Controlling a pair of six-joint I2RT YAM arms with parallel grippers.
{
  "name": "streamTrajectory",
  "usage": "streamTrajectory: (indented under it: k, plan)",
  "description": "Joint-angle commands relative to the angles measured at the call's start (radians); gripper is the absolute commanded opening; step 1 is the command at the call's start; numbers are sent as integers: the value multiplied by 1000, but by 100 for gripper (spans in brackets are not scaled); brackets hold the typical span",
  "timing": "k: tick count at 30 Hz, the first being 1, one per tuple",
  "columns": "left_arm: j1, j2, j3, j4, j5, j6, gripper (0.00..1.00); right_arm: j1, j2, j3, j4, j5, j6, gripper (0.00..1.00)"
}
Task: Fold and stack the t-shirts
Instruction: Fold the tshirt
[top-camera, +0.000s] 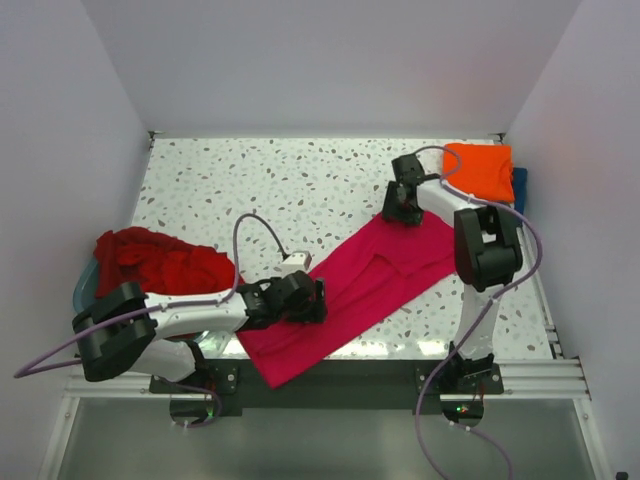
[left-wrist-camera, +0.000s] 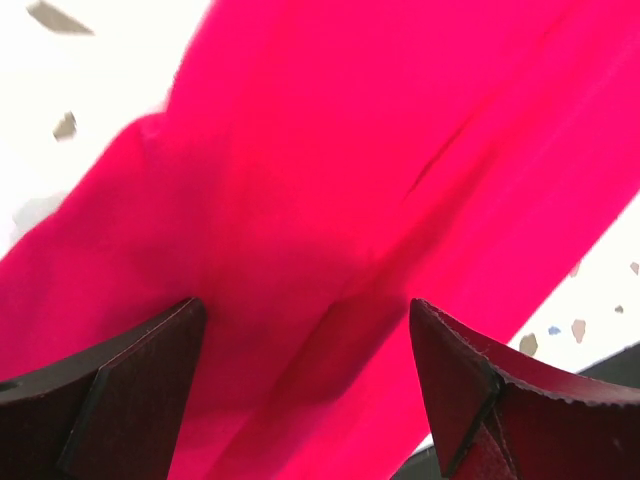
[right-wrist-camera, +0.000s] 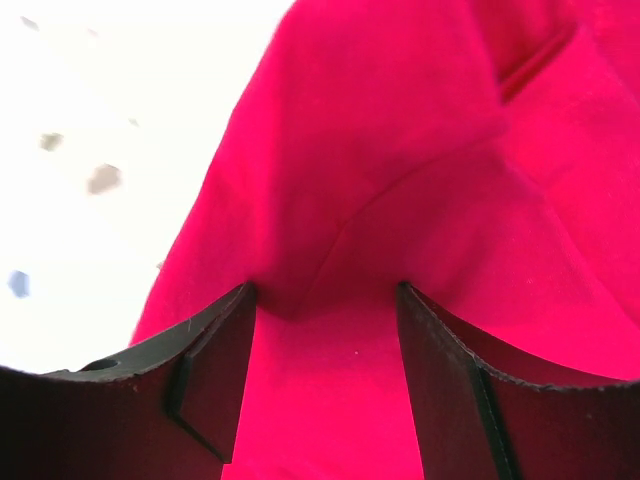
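Note:
A magenta-pink t-shirt (top-camera: 345, 290) lies as a long diagonal strip from the table's front edge up to the right. My left gripper (top-camera: 318, 300) is open low over its near half; pink cloth (left-wrist-camera: 330, 200) fills that wrist view between the jaws. My right gripper (top-camera: 400, 212) is open at the shirt's far end, jaws either side of a cloth edge (right-wrist-camera: 330, 200). Dark red shirts (top-camera: 160, 265) are heaped at the left. A folded orange shirt (top-camera: 480, 170) lies at the far right on a navy one (top-camera: 518, 185).
A pale blue tub (top-camera: 85, 290) holds the dark red heap at the left edge. The speckled tabletop (top-camera: 270, 185) stretches behind the shirt. White walls close in the left, back and right. The table's front edge runs just beyond the arm bases.

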Motion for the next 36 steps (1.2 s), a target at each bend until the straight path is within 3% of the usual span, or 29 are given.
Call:
streamTrajectory:
  k: [1, 7, 11, 16, 24, 30, 36]
  plan:
    - [-44, -24, -23, -98, 4, -95, 88, 55, 139, 106, -9, -61, 56, 62]
    - [-84, -47, 51, -118, -13, -97, 88, 112, 241, 345, -69, -91, 58, 63]
    - [-87, -93, 144, -187, -62, -68, 88, 123, 193, 427, -116, -75, 32, 67]
    - [-87, -137, 180, -222, -110, -23, 88, 125, 0, 324, -122, -16, 2, 80]
    - [-87, -131, 71, -129, -82, 25, 88, 123, -251, 24, -115, 15, -10, 81]
    - [-89, -94, 29, -66, -47, 37, 88, 122, -243, -98, -20, -41, 8, 81]
    - [-89, -33, 20, -31, -45, 20, 88, 120, -127, -58, -4, -61, 35, 81]
